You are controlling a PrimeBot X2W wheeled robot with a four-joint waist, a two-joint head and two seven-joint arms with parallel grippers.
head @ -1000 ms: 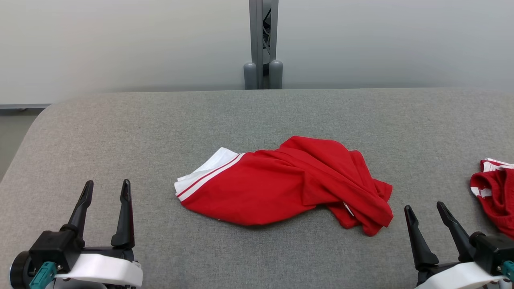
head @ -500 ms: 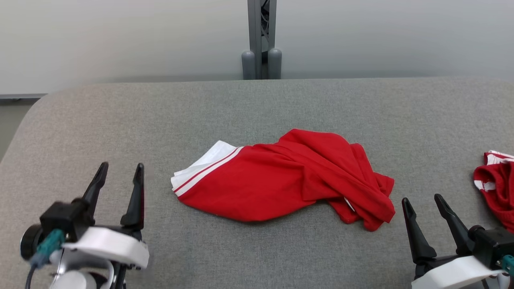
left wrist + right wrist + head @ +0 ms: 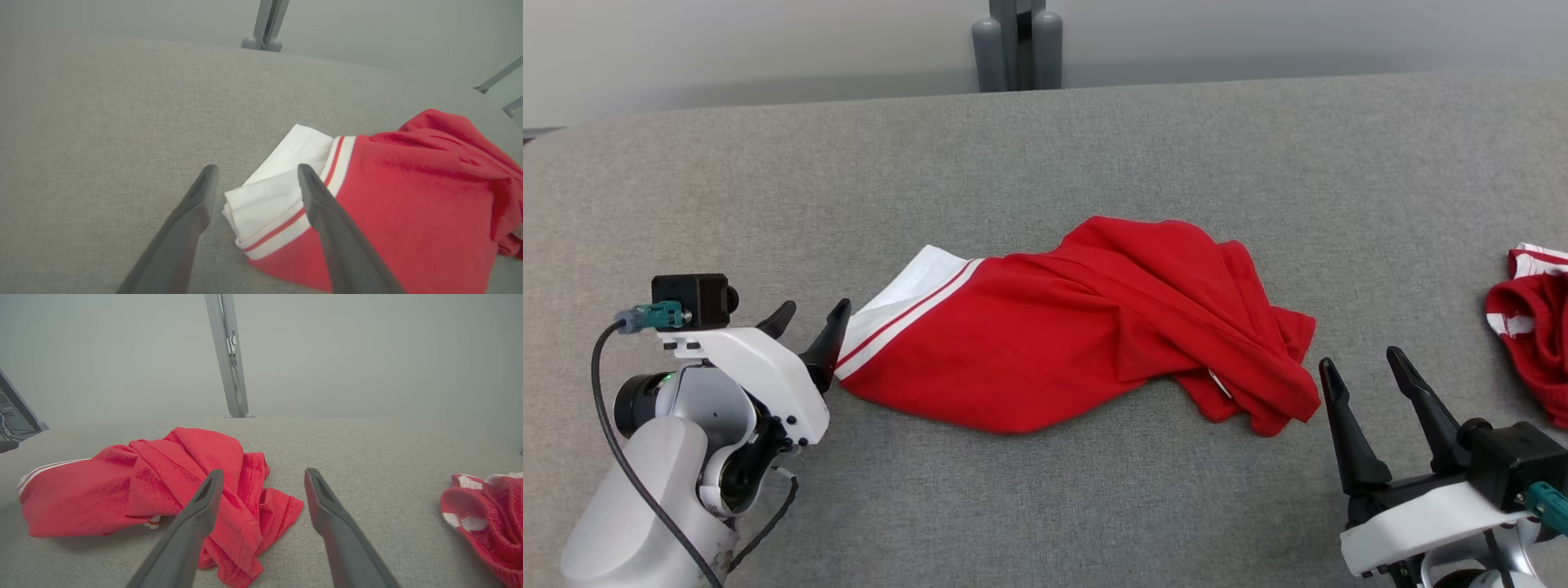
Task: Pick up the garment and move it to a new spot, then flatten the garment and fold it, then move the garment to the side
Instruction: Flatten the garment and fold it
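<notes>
A crumpled red garment (image 3: 1078, 327) with a white striped band lies at the middle of the grey padded table (image 3: 1094, 139). The left gripper (image 3: 813, 314), spread wide and holding nothing, sits at the garment's white corner, which the left wrist view frames between its 2 fingers (image 3: 327, 212). The right gripper (image 3: 1362, 363), equally wide and empty, sits just beside the garment's other end. Another red garment (image 3: 1531, 327) lies at the table's right edge.

Second red garment (image 3: 1531, 327) partly off-frame
</notes>
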